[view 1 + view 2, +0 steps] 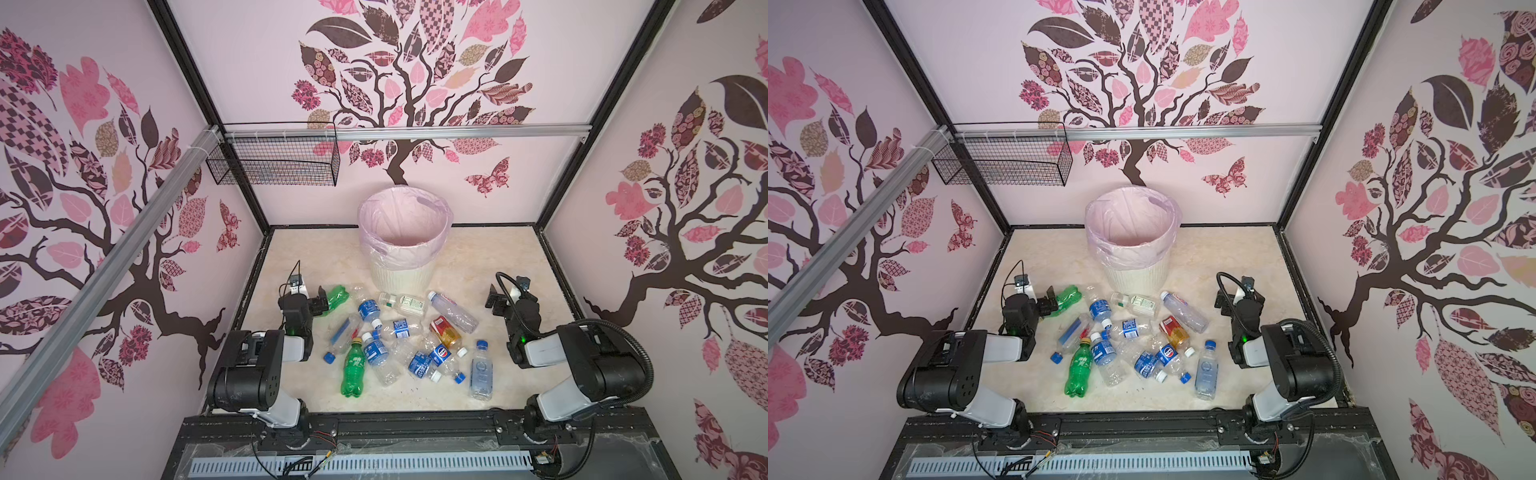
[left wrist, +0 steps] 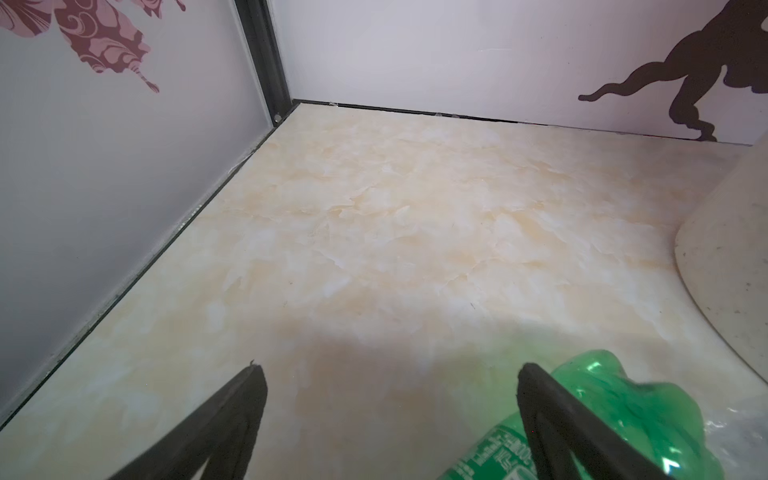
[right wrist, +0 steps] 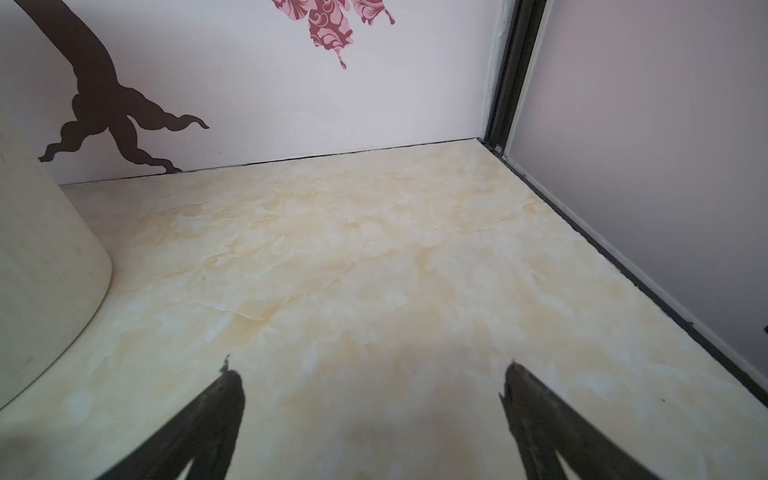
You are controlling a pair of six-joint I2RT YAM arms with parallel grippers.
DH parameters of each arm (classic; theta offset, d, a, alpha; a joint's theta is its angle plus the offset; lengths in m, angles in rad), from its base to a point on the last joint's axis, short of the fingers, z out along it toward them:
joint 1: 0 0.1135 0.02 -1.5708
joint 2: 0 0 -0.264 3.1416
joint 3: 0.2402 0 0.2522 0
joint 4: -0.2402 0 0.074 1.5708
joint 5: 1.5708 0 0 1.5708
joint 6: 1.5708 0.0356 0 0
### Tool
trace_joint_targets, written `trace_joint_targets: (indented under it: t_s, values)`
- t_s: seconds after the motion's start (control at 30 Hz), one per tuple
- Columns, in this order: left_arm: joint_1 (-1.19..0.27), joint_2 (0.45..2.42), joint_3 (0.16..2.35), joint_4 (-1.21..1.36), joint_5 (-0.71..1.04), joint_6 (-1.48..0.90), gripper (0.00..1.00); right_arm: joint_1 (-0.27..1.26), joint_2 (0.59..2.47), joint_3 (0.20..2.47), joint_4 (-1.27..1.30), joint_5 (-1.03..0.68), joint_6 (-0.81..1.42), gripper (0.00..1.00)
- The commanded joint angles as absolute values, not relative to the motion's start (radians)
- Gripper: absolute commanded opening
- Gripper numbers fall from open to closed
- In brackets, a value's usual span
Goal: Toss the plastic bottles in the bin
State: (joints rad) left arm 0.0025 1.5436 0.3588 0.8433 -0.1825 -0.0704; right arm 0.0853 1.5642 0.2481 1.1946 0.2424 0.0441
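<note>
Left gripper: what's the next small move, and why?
Probably shift the left gripper sideways toward the green bottle next to it until the bottle sits between its fingers, then close. The jaws stand open and empty. The bottle lies just outside one finger, beside it rather than between the two. No bottle shows in the bin yet.

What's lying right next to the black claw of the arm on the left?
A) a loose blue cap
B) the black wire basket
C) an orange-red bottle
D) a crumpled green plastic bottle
D: the crumpled green plastic bottle lies on the marble-patterned table just outside one finger of the open left gripper, not between its jaws.
</note>
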Motion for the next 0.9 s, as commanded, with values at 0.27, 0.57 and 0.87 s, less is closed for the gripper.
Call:
trace_joint_targets:
  t_s: [0.27,0.57,0.87]
  values:
    - [0.009,1.555,0.384,0.867,-0.194,-0.058,0.98,0.081,1.578,0.268,1.224,0.252,0.040,1.00]
    - [0.009,1.555,0.382,0.867,-0.193,-0.059,0.98,0.081,1.580,0.271,1.219,0.252,0.043,0.99]
    - [0.010,1.556,0.387,0.862,-0.195,-0.061,0.98,0.080,1.581,0.275,1.212,0.249,0.046,1.00]
